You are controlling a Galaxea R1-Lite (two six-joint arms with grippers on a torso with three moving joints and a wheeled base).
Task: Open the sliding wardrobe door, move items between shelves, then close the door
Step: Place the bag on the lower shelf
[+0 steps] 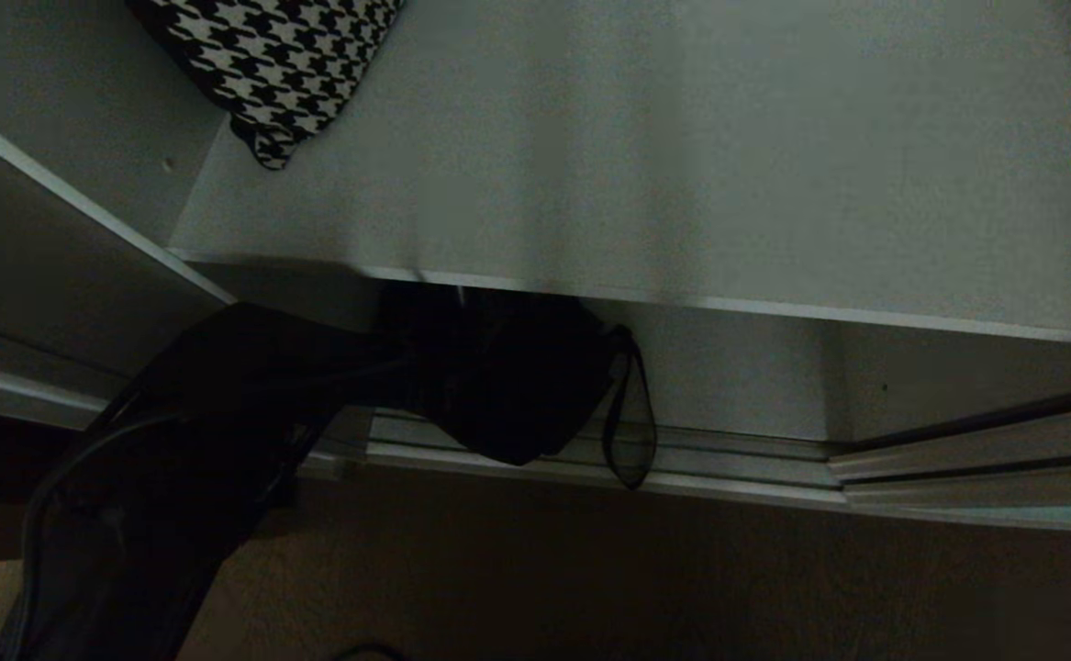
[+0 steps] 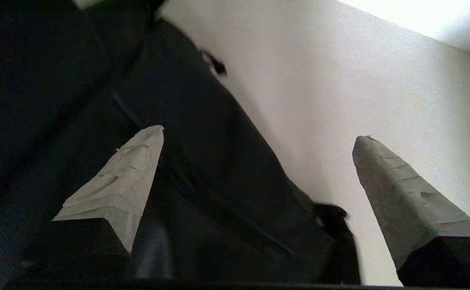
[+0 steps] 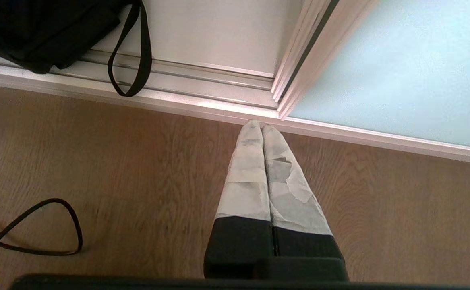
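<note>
**Door open, bag not yet moved**

While the bag (image 1: 498, 376) sits on the lower shelf, under the front edge of the upper shelf (image 1: 682, 165), the middle part of the job looks only just begun. It lies at the front of its board, bulging over the track (image 3: 202, 84), and its strap (image 1: 631, 413) loops down past that track towards the floor (image 3: 138, 169).

Door first: judged from how things lie, that step is done. The door (image 3: 400, 68) stands slid aside, on the far side of the opening from the bag, well apart from it, with its frame edge meeting the track.

Moving is what remains. The left gripper (image 2: 259, 177) is up against the bag with its fingers (image 2: 126, 177) spread wide and nothing between them (one finger lies across the black fabric, the other stands clear against the white wall behind). No grasp has been made, so I would call this the approach to a pick. In the head view the left arm (image 1: 186, 459) reaches in from the bag's near-left side.

The right gripper (image 3: 262, 131) is parked, pointing at the floor just short of the track, beside the door's frame edge, fingers pressed together and empty.

Up on the upper shelf, well apart from the bag, lies a houndstooth cushion (image 1: 269, 55). A cable (image 3: 37, 225) curls on the floor. Still to come: grip, lift to another shelf, release, then slide the door across.
</note>
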